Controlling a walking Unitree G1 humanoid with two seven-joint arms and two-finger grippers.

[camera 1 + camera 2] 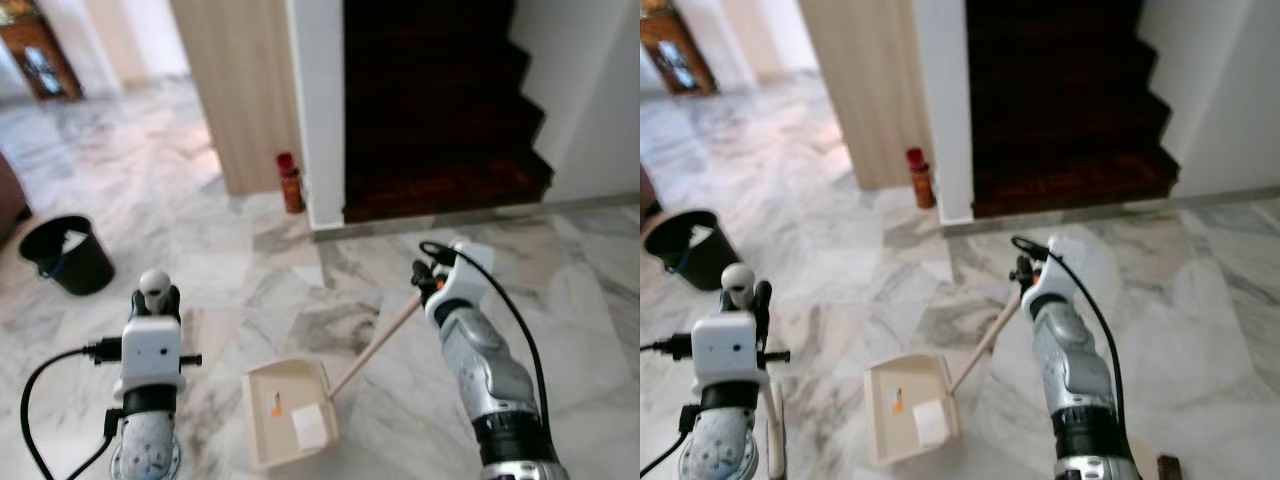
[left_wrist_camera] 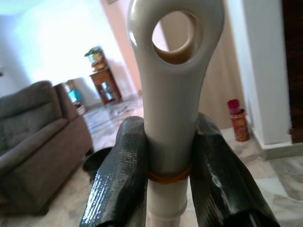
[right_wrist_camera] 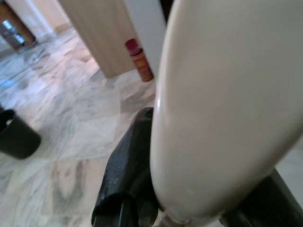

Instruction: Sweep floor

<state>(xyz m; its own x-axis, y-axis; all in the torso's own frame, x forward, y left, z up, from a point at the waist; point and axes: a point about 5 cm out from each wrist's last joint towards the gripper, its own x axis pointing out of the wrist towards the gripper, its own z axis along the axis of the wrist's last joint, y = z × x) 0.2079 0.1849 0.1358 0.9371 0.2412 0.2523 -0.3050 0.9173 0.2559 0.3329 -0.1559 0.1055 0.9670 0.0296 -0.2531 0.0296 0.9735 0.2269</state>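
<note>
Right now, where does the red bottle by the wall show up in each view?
Left eye: red bottle at the wooden panel's foot, upper centre.
Right eye: same spot.
Left wrist: right of the handle.
Right wrist: top centre.
Shared landmark: black bucket.
</note>
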